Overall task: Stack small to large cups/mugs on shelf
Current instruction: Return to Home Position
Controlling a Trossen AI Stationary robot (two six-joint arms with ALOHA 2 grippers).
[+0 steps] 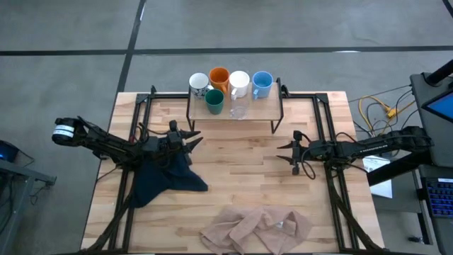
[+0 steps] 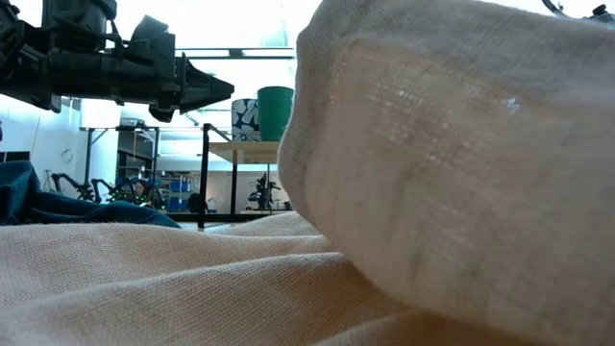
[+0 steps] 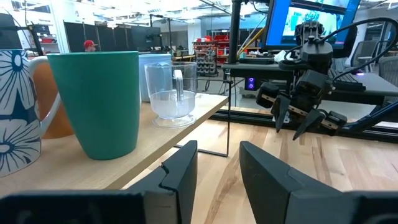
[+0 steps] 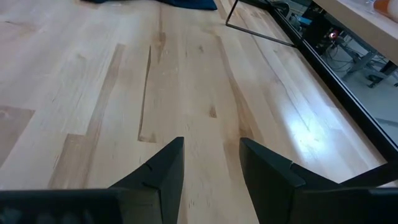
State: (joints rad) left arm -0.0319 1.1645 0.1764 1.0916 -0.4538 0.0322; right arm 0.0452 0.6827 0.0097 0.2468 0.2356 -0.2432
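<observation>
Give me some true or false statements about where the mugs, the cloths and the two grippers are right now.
1. The orange mug stands on the shelf. True.
2. The green mug is in the row farthest from the arms. False: it stands in the nearer row, beside the clear glass cup.
3. The left gripper holds a cup. False: it is open and empty, in front of the shelf.
4. The beige cloth lies at the table edge opposite the shelf. True.
5. The right gripper is open over bare tabletop. True.

Six cups (image 1: 239,83) upright, clustered on shelf (image 1: 263,109).
</observation>
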